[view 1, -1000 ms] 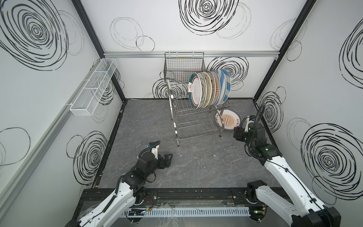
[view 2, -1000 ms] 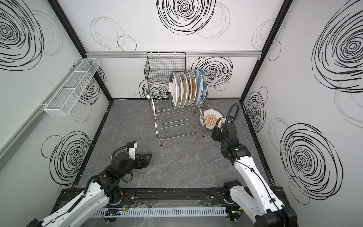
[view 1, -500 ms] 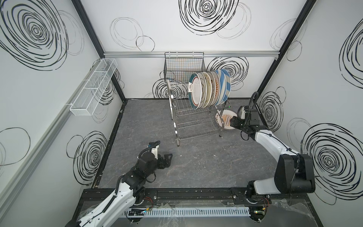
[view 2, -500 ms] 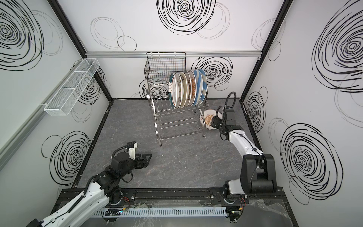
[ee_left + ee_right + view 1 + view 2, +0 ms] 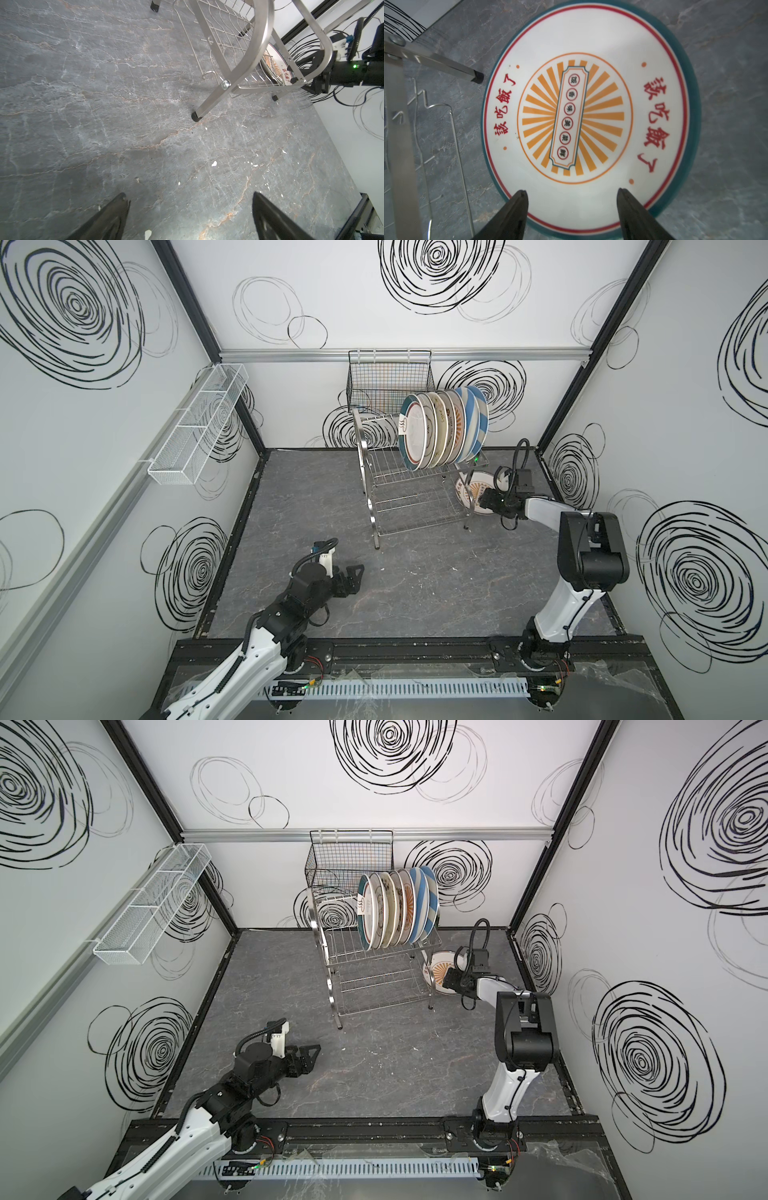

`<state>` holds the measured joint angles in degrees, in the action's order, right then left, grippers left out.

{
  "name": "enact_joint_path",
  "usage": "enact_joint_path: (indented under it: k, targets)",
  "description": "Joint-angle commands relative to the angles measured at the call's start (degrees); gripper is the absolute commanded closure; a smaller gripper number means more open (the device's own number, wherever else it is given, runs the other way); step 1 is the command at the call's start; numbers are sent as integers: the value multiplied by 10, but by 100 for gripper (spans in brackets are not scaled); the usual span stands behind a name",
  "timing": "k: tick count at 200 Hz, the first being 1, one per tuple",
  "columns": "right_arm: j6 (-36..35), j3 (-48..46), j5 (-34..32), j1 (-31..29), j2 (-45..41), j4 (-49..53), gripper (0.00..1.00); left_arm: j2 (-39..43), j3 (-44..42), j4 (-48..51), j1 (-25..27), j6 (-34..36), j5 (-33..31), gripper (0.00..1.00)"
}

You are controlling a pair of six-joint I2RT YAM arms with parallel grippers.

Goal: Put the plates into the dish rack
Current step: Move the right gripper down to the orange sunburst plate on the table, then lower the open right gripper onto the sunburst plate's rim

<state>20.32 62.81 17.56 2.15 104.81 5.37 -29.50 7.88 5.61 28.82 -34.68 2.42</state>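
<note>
A: First entry?
B: Two-tier stainless-steel wire dish rack [image 5: 360,456], at the back of the grey stone-pattern tabletop [image 5: 415,585], with a row of round dinner plates [image 5: 440,431] upright in its top tier.
A: Second?
B: Round white plate [image 5: 591,116] with an orange sunburst, red characters and a green rim, flat on the tabletop just beside the rack's right legs.
A: Tools?
B: Right gripper [image 5: 572,192] over that plate's edge, fingers wide apart, holding nothing. Left gripper [image 5: 188,193] low over the tabletop, likewise spread and empty.
</note>
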Motion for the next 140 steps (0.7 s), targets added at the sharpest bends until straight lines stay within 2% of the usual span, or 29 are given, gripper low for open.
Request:
enact_joint_path:
  k: [1, 61, 95, 140]
  targets:
    - [-13, 38, -9, -3, 19, 5, 28, -5, -3, -14, 1, 3, -8, 4]
    - [-16, 77, 5, -4, 75, 23, 28, -22, -1, -21, 0, 3, -2, 4]
    - [-16, 62, 15, -4, 62, 24, 28, -21, -2, -21, 0, 1, 1, 4]
    - [-21, 23, -4, -3, 45, 37, 28, -17, -3, -23, 0, 2, 2, 4]
